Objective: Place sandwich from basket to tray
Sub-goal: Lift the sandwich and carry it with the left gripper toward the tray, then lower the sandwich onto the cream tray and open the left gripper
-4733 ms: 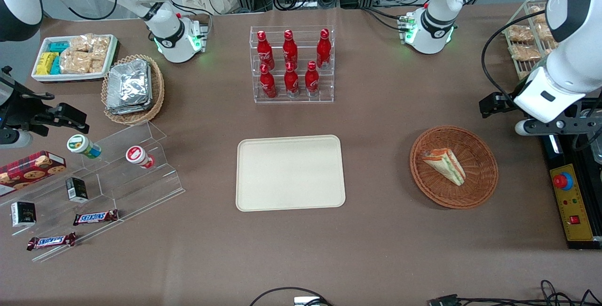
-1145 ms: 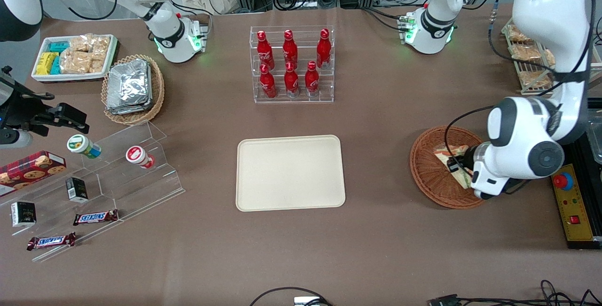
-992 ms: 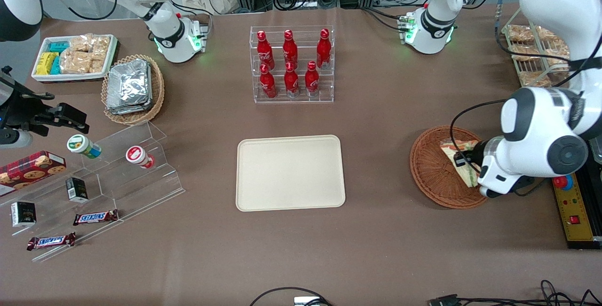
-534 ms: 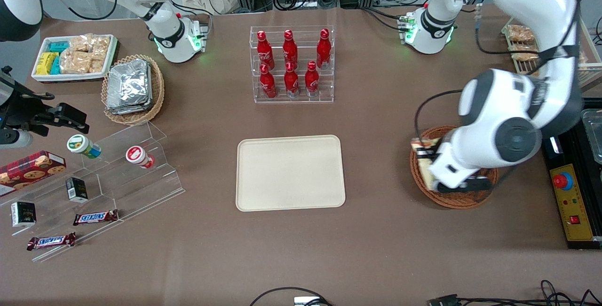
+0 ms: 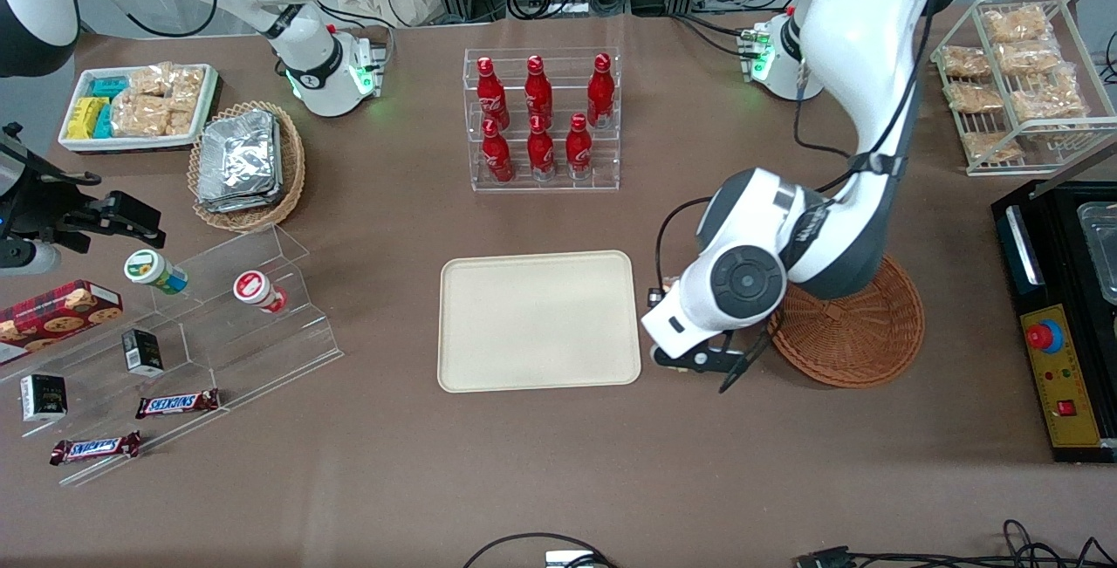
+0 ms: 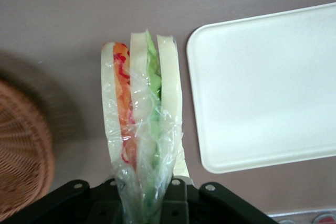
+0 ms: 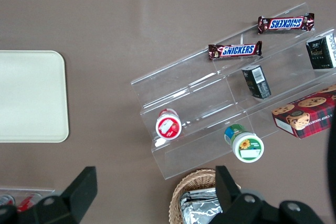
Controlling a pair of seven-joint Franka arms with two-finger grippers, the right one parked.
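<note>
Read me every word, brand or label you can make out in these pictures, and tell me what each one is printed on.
"SNICKERS": on the two chocolate bars on the clear stepped stand.
"CHIP": partly legible on the red cookie box; the rest is too small.
Red bottles: white script too small to read.
Small dark boxes and round tubs: print unreadable.
The sandwich, shut in the gripper between basket and tray, bears no text.
</note>
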